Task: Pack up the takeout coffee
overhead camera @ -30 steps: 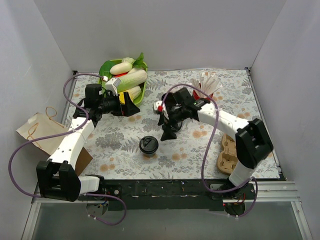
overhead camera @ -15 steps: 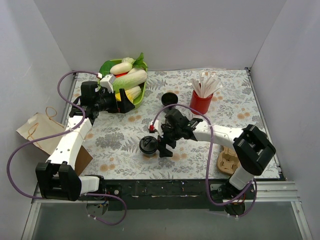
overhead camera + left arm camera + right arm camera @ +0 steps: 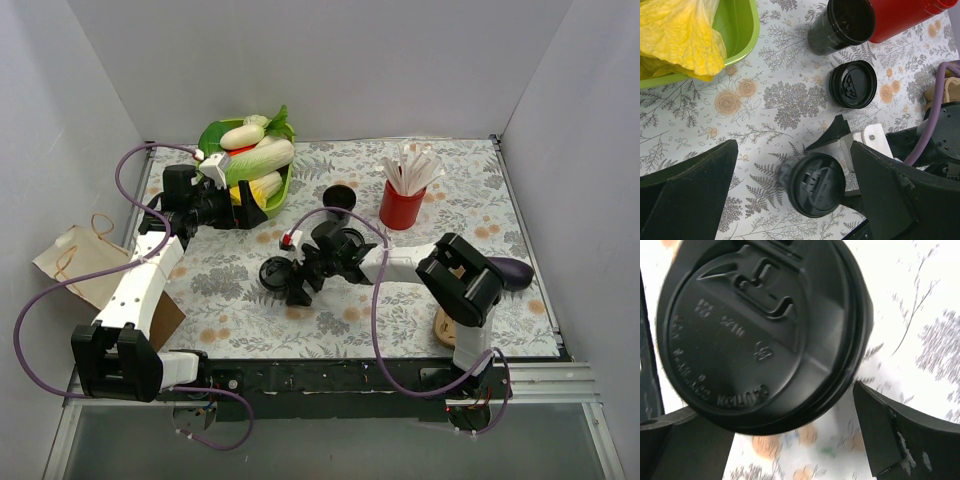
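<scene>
The takeout coffee (image 3: pixel 276 272) has a smooth, matt black plastic lid (image 3: pixel 760 335) with raised lettering; the surface (image 3: pixel 470 200) looks like printed cloth.

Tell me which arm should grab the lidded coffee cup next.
Right. The right gripper is at the takeout coffee, fingers flanking the lid; the left gripper hangs by the green bowl.
</scene>
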